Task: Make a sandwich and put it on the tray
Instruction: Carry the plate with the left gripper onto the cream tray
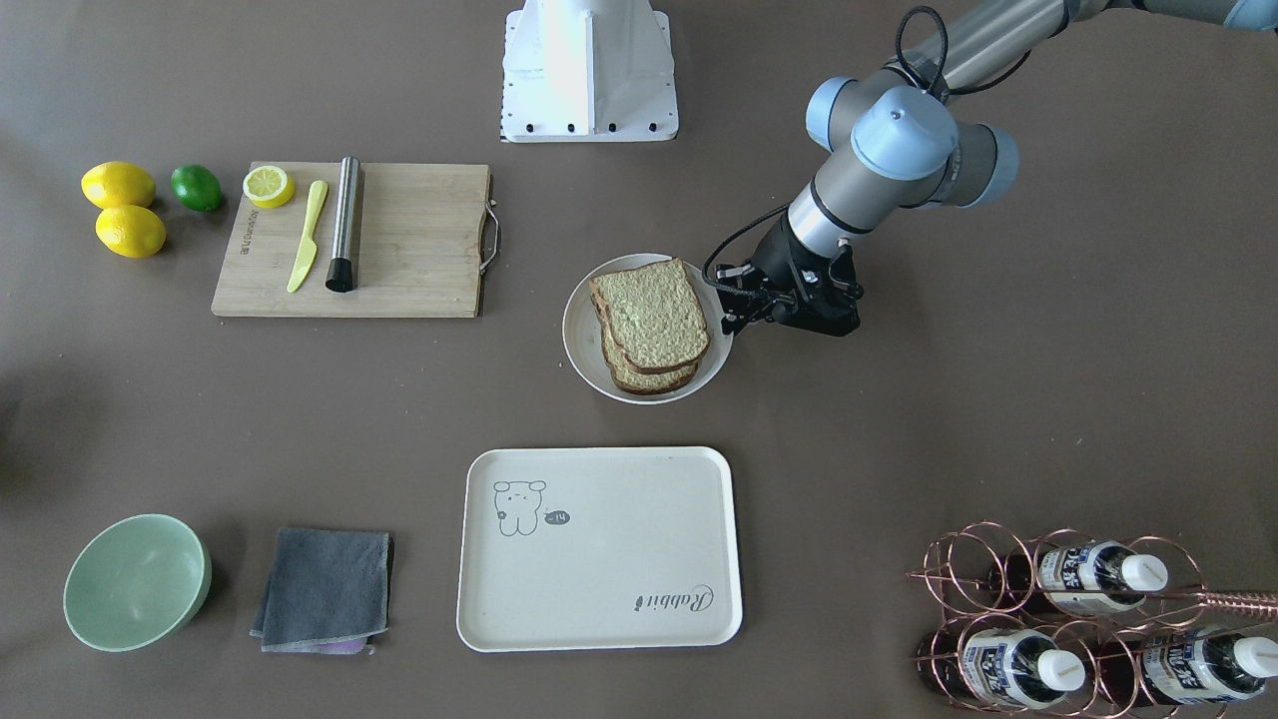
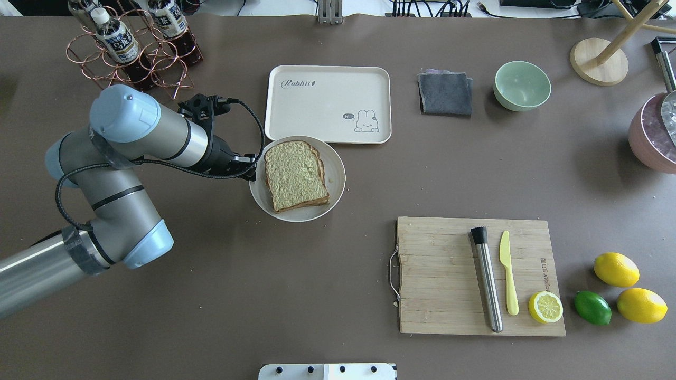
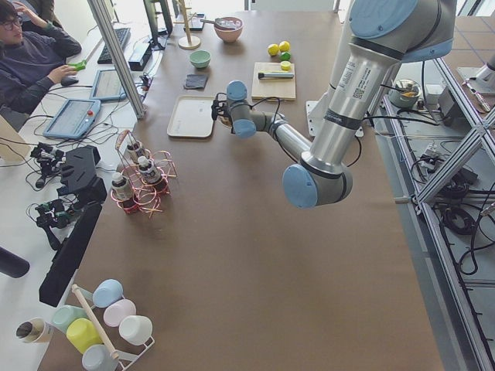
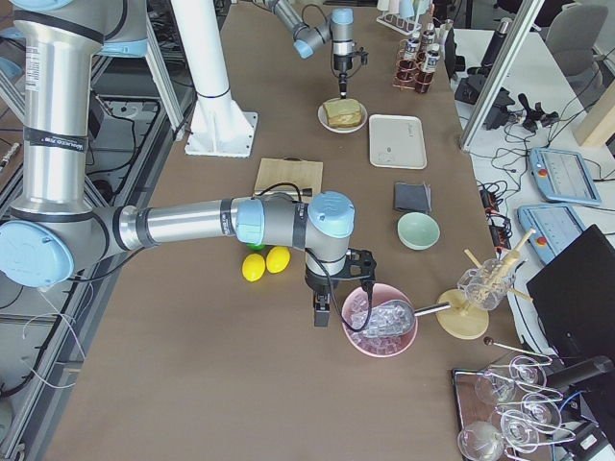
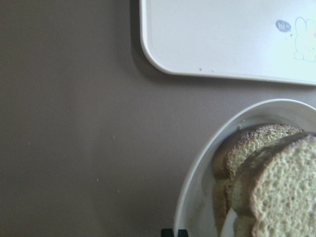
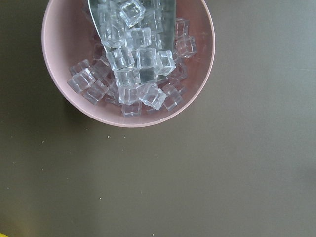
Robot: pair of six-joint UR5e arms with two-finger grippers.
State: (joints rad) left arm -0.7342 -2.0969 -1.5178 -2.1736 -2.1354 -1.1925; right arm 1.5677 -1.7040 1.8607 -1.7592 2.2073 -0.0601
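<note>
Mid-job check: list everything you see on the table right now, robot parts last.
sandwich: one stack of tan bread slices, on the plate
plate: one, white, round, table middle
tray: one, cream, empty, just beyond the plate
cloth: one, grey, right of the tray
bowl: one, pale green, right of the cloth
cutting board: one, wooden, near right
muddler: one, steel, on the board
knife: one, yellow, on the board
lemon half: one, yellow, board corner
lime: one, green, right of the board
lemons: two, yellow, beside the lime
bottle rack: one, copper, far left
ice bowl: one, pink, far right
left gripper: black, at the plate's left rim; fingers closed on it
right gripper: black, beside the ice bowl; fingers unclear
</note>
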